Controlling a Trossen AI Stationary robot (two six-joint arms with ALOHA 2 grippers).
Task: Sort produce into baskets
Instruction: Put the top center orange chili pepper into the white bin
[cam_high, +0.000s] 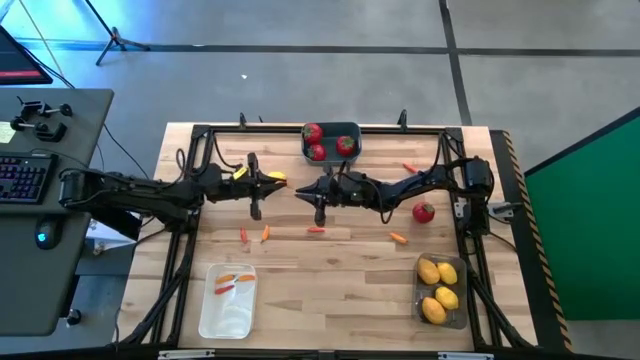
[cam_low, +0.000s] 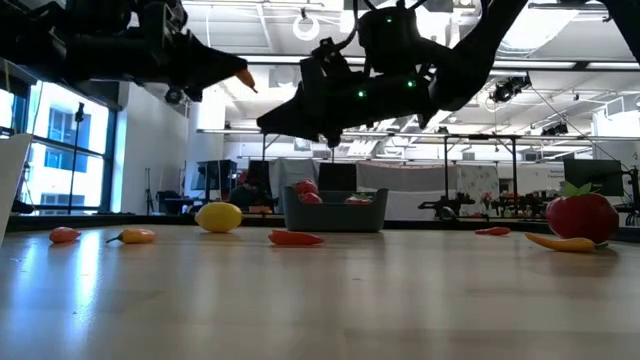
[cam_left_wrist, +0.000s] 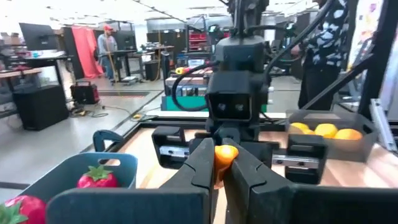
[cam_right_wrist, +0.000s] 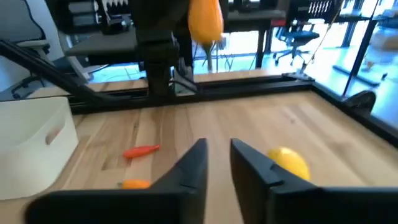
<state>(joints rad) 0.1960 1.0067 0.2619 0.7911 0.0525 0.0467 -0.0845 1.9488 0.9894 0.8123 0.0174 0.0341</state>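
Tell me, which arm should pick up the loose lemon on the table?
Right. The right end effector is open and empty, the lemon just ahead; the left end effector grips a small orange pepper.

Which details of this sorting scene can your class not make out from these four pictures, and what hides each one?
- White basket: the high view shows its pepper pieces too small to count.
- Lemon basket: fruit partly hidden behind its wall in the left wrist view.
- Left gripper: its fingers hide most of the orange piece they pinch.
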